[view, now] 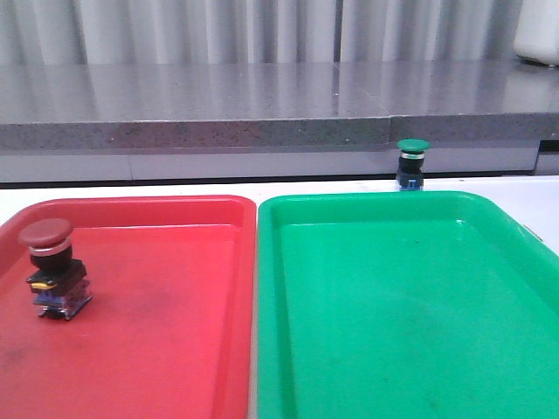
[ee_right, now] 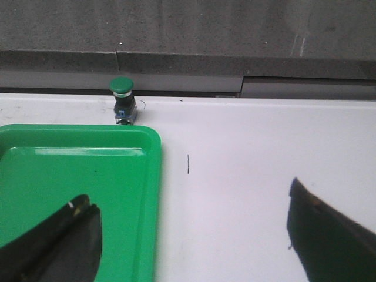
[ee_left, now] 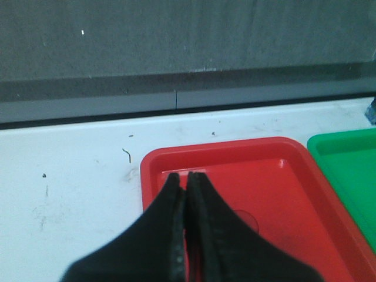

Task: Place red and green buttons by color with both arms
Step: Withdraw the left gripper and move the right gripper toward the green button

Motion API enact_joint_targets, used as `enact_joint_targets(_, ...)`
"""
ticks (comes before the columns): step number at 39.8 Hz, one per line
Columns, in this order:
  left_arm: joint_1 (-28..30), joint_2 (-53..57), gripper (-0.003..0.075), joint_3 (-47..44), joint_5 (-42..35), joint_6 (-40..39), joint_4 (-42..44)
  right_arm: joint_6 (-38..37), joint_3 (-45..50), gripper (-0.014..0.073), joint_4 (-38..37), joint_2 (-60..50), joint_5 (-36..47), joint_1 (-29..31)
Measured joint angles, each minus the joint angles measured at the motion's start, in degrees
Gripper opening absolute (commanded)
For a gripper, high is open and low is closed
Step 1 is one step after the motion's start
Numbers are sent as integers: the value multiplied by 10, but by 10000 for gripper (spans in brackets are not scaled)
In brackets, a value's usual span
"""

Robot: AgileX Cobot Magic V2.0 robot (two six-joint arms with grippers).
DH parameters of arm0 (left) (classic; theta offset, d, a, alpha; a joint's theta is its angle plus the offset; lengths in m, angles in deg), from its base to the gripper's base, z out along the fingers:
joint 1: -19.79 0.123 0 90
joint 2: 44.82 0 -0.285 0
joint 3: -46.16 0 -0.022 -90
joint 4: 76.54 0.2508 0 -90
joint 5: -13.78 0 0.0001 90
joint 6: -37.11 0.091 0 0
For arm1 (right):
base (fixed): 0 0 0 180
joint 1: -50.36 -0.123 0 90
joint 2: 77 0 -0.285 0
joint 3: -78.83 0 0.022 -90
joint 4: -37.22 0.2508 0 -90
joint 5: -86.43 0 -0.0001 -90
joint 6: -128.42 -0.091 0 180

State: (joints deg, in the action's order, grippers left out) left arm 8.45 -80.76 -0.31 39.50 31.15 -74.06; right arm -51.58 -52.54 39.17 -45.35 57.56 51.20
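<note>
Red button [view: 50, 266] is seen upright inside the red tray [view: 175, 349]; green button [view: 411, 163] is set on the table behind the green tray [view: 410, 332]. Left gripper [ee_left: 187, 182] is pressed closed, empty; right gripper [ee_right: 194, 235] is spread wide.

table [view: 533, 196]: white | red tray [view: 131, 367] | green tray [view: 410, 349] | green button [view: 411, 163]

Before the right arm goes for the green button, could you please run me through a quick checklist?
1. Green button upright on the table beyond the green tray: ok.
2. Green button already sorted: not ok, outside the tray.
3. Right gripper open: ok.
4. Red button in the red tray: ok.
5. Left gripper shut, empty: ok.
6. Green tray has free space: ok.
</note>
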Motion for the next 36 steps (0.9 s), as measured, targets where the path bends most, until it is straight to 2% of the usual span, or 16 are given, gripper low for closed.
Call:
enact_joint_targets(10, 0, 206, -20, -80, 5, 0, -14, 0, 0, 653, 0, 0, 0, 0)
enact_joint_targets(16, 0, 282, -20, -101, 6, 0, -19, 0, 0, 653, 0, 0, 0, 0)
enact_joint_targets(36, 0, 285, -20, -110, 6, 0, -20, 0, 0, 653, 0, 0, 0, 0)
